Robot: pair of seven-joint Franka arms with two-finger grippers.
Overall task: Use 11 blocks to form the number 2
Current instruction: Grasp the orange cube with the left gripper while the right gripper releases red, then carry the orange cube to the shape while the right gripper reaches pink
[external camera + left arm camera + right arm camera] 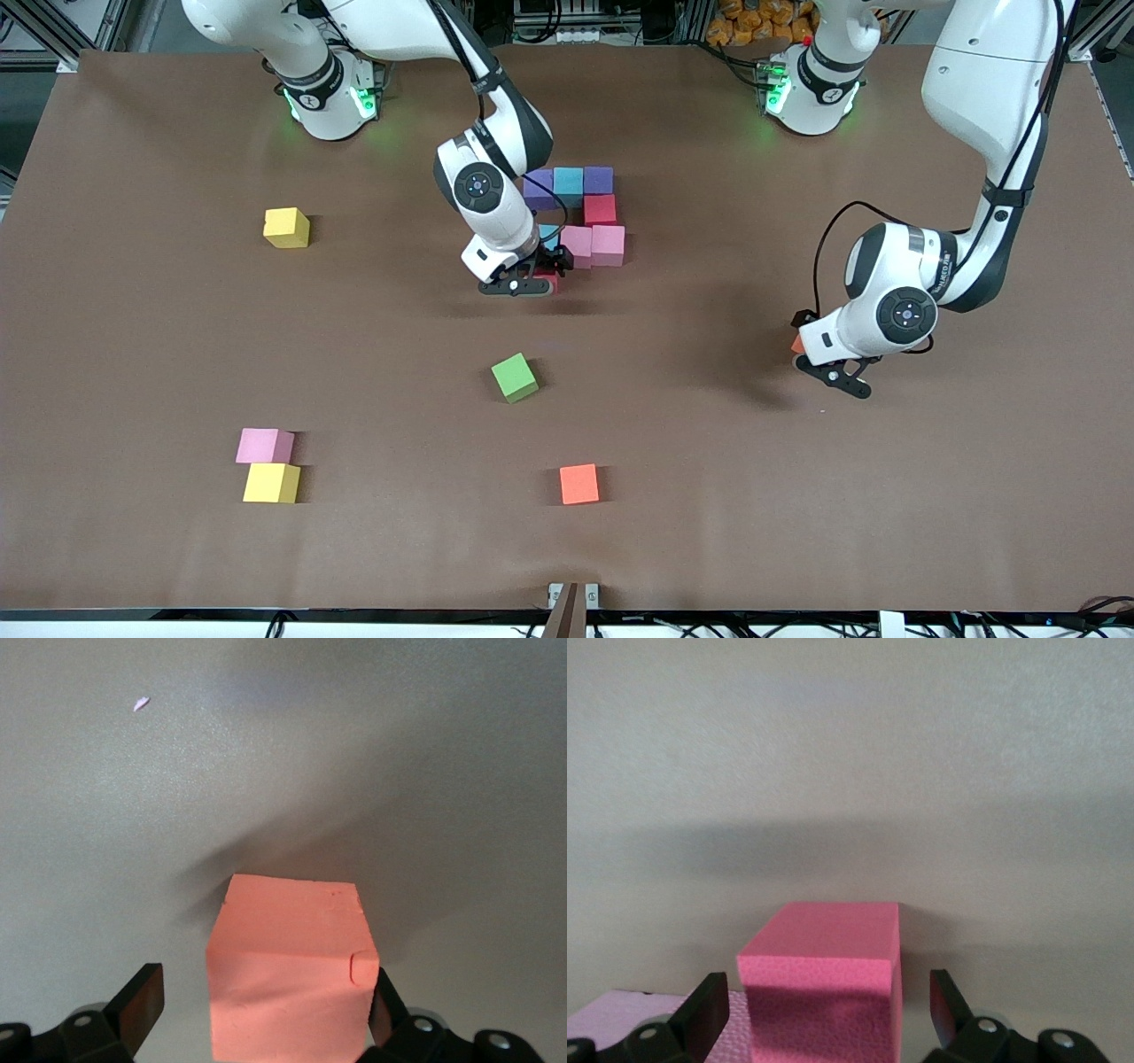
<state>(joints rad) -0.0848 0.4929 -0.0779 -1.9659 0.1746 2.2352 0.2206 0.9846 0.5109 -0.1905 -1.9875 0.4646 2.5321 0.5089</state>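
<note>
- Step in hand, as judged: a red block (819, 988) is being placed as the fourth row of the number 2 (580, 213). It sits on the table between the fingers of the right gripper (534, 282), with a gap on each side, so the jaws stand open and nothing is held.
- Built so far: a top row of purple, light blue and purple; a red cube under its end toward the left arm; a middle row of two pink cubes and a light blue one partly hidden by the right wrist. The cubes are matte, equal in size, and touch one another.
- Left gripper (837, 372): low over the table toward the left arm's end, well apart from the digit. An orange-red cube (288, 970) lies between its spread fingers; one pad is at its face, the other stands clear. No grip is seen.
- Loose blocks below the right gripper in the front view: green (515, 377), orange (579, 484), pink (264, 446).
- Two yellow cubes (286, 227) are left out.
- Next move, as judged: the right gripper is to be lifted straight up without nudging the red block; the bottom row of three is then wanted.
</note>
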